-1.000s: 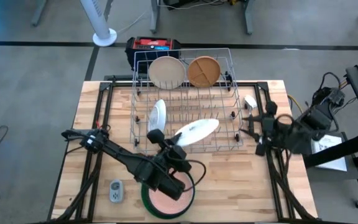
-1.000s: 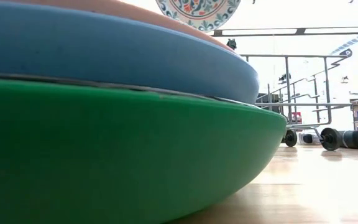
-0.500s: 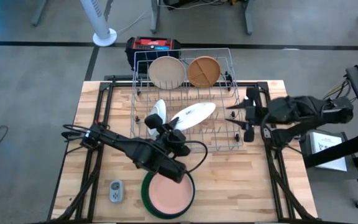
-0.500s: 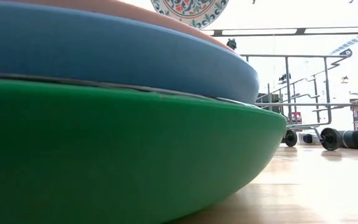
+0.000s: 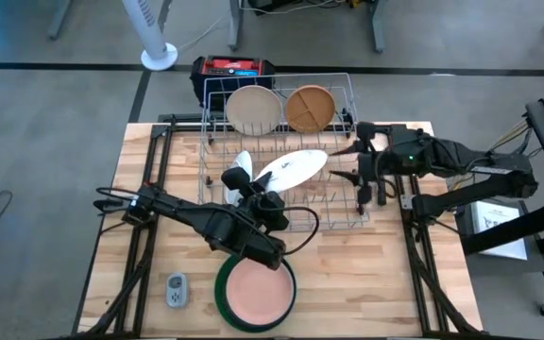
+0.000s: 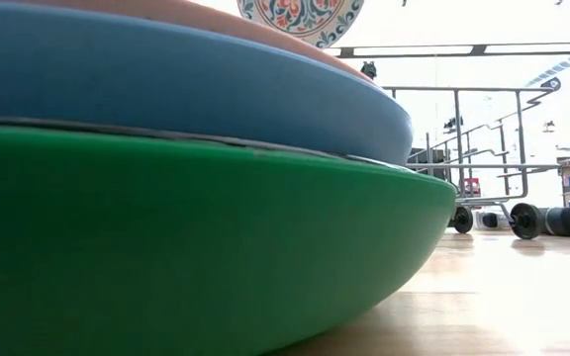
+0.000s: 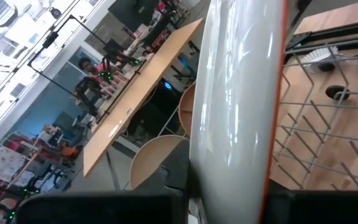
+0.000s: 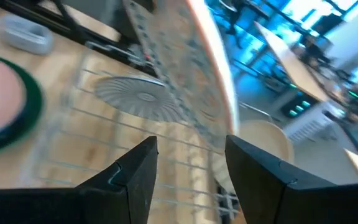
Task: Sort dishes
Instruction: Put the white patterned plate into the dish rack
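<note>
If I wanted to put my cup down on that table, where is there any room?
Bare wood lies right of the green plate stack, in front of the wire rack, and along the left edge beyond the grey gadget. The middle is crowded: the left gripper holds a white plate over the rack, the right gripper close by.

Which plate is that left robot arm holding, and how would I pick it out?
Find the wire rack at the back of the table. Over its middle, the left gripper holds a white plate tilted up on edge. Unlike the cream plate and tan plate slotted at the rack's far end, it has a blue and red pattern underneath.
</note>
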Robot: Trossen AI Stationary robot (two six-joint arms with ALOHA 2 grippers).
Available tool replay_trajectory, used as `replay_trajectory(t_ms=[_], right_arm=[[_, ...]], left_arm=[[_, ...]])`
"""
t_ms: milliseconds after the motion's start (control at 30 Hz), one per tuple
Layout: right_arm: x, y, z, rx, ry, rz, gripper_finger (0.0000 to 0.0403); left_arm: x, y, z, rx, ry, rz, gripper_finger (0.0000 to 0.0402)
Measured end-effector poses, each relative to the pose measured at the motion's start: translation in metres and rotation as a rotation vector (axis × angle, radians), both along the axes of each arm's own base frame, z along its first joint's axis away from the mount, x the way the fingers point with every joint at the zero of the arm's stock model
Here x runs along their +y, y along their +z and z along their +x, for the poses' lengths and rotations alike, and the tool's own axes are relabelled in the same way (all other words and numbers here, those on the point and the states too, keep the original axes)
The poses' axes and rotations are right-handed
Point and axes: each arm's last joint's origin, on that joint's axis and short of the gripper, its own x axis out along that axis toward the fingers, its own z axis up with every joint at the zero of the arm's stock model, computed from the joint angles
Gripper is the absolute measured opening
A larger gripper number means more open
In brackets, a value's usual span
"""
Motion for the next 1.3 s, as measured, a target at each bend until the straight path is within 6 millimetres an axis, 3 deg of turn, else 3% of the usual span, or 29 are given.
replay_trajectory(t_ms=[200, 300, 800, 967, 1167, 1300], right_arm=[[-0.012, 0.003, -0.006, -0.012, -0.098, -0.031, 0.0181], [-0.014, 0.005, -0.007, -0.024, -0.036, -0.04, 0.0184], [-0.03, -0.008, 0.044, -0.049, 0.011, -0.201, 0.0178], [-0.029, -0.01, 0.047, -0.05, 0.042, -0.228, 0.013], [-0.028, -0.011, 0.047, -0.048, 0.087, -0.244, 0.0021], [-0.028, -0.011, 0.047, -0.047, 0.089, -0.249, 0.0014]], left_arm=[[0.007, 0.0, 0.002, 0.026, 0.016, 0.026, 0.0029], [0.011, 0.0, 0.003, 0.037, 0.025, 0.032, 0.0029], [0.013, -0.004, 0.005, 0.052, 0.022, -0.007, 0.0029], [0.013, -0.004, 0.005, 0.055, 0.021, -0.007, 0.0029], [0.013, -0.004, 0.005, 0.059, 0.02, -0.008, 0.0029], [0.013, -0.004, 0.005, 0.032, 0.026, -0.02, 0.0042]])
